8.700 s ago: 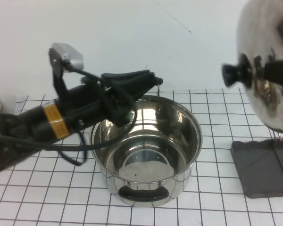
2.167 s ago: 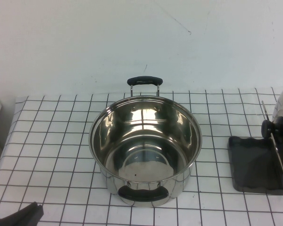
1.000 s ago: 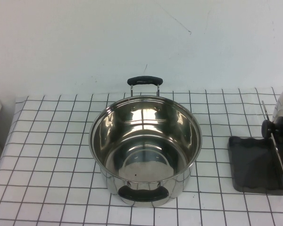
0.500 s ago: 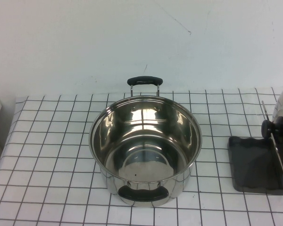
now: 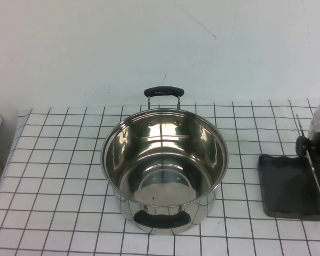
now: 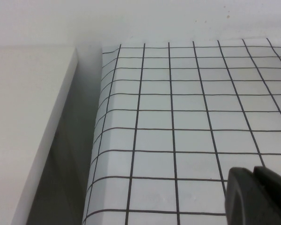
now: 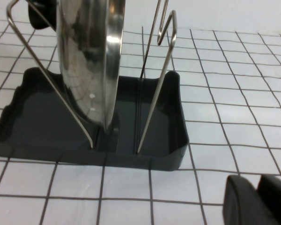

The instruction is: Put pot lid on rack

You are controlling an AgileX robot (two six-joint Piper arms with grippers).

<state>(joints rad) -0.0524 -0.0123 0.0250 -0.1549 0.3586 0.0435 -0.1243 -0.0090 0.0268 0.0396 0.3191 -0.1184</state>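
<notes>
Now that the left arm has slipped off the near-left corner it occupied two seconds ago, both arms are clear and the job looks finished. The domed mirror-polished steel pot lid [image 7: 90, 56] stands on edge in the dark grey wavy-edged tray rack [image 7: 150, 108], leaning among its wire hoops at the table's right edge. The left gripper [image 6: 260, 197] hovers by the left edge, fingers pressed together. The right gripper [image 7: 260, 201] sits just beside the rack, fingers together, holding nothing.
</notes>
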